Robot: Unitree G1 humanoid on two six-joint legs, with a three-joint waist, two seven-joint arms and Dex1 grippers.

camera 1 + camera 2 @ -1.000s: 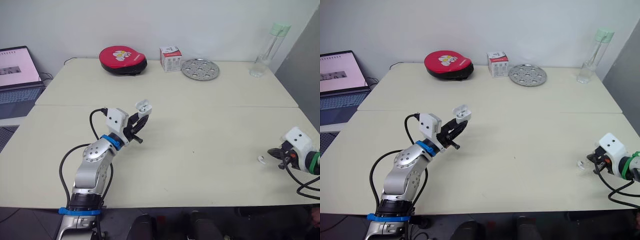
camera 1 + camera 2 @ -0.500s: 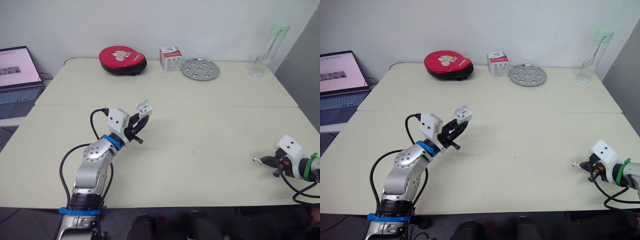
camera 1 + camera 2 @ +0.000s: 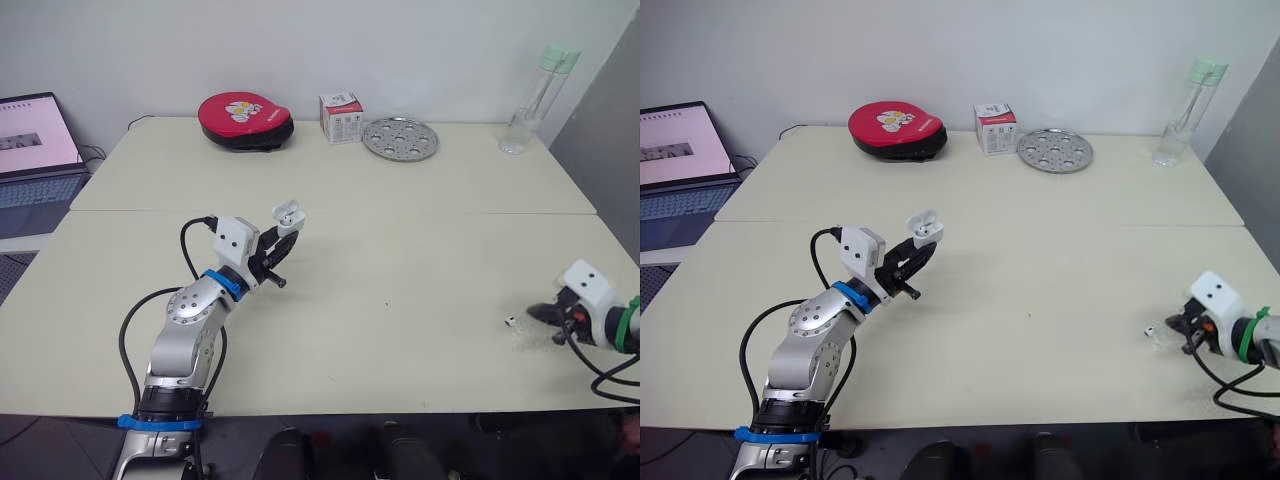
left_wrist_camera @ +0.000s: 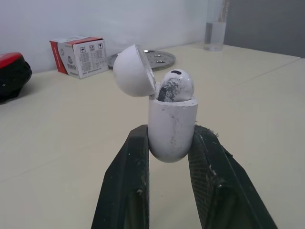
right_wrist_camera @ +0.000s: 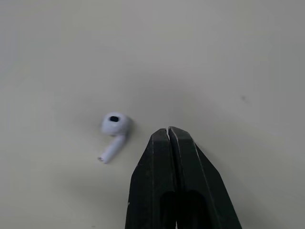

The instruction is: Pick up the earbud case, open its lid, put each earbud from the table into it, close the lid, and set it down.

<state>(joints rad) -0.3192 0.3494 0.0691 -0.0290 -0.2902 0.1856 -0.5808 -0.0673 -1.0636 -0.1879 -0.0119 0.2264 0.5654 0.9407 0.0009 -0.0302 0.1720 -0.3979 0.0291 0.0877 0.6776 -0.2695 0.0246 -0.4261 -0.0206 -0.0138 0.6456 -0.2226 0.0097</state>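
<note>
My left gripper (image 3: 281,242) is shut on the white earbud case (image 4: 170,125), held up above the table at the left. The case's lid (image 4: 132,71) is tipped open and one earbud (image 4: 176,88) sits inside. A second white earbud (image 5: 114,128) lies loose on the table (image 3: 400,260) at the right, small in the head view as the earbud (image 3: 511,321). My right gripper (image 5: 168,131) is shut with nothing in it, its tips just beside that earbud and apart from it; it shows low at the right edge as the gripper (image 3: 536,313).
At the back of the table are a red round pouch (image 3: 245,120), a small box (image 3: 341,117), a perforated metal disc (image 3: 400,138) and a clear bottle (image 3: 533,101). A laptop (image 3: 32,160) stands off the table's left side.
The right gripper pushed left toward the earbud, then drew back right; the earbud now lies slightly left of where it was. The left gripper and case stayed still.
</note>
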